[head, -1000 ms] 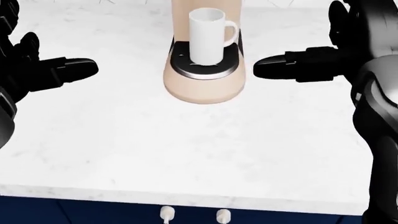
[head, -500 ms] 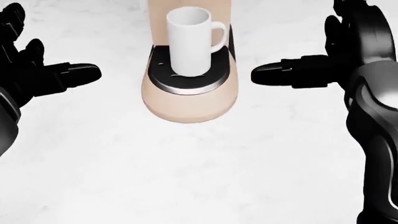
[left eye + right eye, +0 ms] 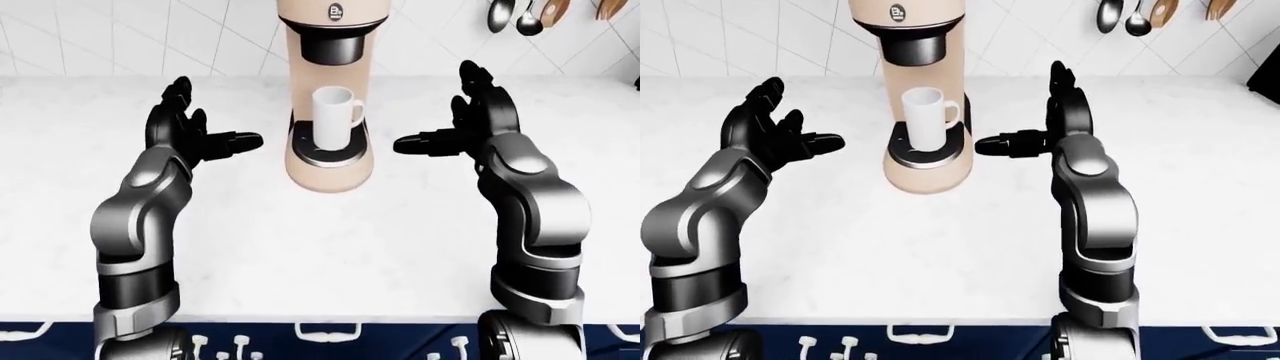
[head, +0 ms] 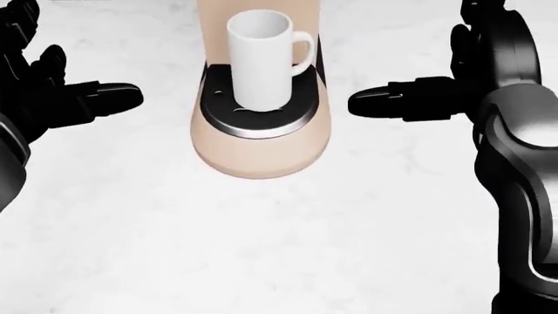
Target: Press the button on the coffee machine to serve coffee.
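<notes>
A beige coffee machine (image 3: 329, 161) stands on the white counter, with a round button (image 3: 335, 10) on its top face and a black spout below. A white mug (image 3: 335, 115) stands upright on its drip tray (image 4: 254, 116). My left hand (image 3: 190, 135) is open, fingers spread, to the left of the machine at mug height. My right hand (image 3: 470, 124) is open to the right of the machine, thumb pointing at it. Neither hand touches the machine or mug.
The white marble counter (image 3: 300, 247) runs across the view, with blue cabinet fronts and white handles (image 3: 320, 330) below its near edge. A white tiled wall rises behind. Utensils (image 3: 520, 15) hang at the top right.
The head camera has moved closer and the counter edge has left the view. The machine and mug sit lower and larger in the picture. Both hands stay open on either side.
</notes>
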Controlling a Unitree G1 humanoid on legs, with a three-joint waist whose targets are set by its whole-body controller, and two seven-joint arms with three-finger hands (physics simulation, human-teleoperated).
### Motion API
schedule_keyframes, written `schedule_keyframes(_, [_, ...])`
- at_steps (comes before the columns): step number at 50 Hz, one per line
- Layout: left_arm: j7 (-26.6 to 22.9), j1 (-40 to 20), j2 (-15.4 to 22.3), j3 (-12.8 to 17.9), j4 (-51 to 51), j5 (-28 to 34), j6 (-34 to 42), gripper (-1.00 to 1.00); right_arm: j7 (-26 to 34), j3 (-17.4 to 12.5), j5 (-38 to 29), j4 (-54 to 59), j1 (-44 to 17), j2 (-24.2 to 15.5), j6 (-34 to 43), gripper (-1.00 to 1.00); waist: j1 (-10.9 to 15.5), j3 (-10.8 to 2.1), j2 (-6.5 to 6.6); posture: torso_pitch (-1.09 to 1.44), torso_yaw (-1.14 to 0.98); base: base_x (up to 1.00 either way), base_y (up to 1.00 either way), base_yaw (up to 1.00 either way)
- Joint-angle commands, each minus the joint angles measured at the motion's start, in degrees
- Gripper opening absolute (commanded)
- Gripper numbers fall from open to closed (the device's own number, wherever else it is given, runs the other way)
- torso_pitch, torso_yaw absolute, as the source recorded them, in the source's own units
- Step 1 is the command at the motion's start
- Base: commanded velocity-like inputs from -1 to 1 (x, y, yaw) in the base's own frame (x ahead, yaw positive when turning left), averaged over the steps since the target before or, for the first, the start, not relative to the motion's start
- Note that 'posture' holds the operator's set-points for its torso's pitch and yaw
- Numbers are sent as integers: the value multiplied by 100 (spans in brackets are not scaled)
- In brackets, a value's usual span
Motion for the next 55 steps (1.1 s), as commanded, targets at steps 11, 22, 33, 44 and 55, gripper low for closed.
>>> schedule_keyframes(11, [-74,-273,-83,-21,-196,60,-195,100,8,-207,110,-561,-197,-172,127,100,54,-325,-4,-7,0,0,0,0])
schedule_keyframes(22, [-102,-392,-91,-52,-151,64,-147,100,8,-153,84,-346,-280,-165,-6,100,54,-635,0,-15,0,0,0,0])
schedule_keyframes(33, [-107,-415,-86,-58,-189,43,-175,100,13,-180,89,-377,-271,-191,18,100,47,-967,13,-22,0,0,0,0])
schedule_keyframes(44, [-255,-403,-94,-82,-262,100,-147,100,-9,-169,91,-319,-263,-175,-38,100,32,-1359,26,-30,0,0,0,0])
schedule_keyframes(55, [-247,-430,-105,-87,-222,130,-203,100,13,-151,83,-228,-369,-195,-40,100,55,-1634,27,-34,0,0,0,0])
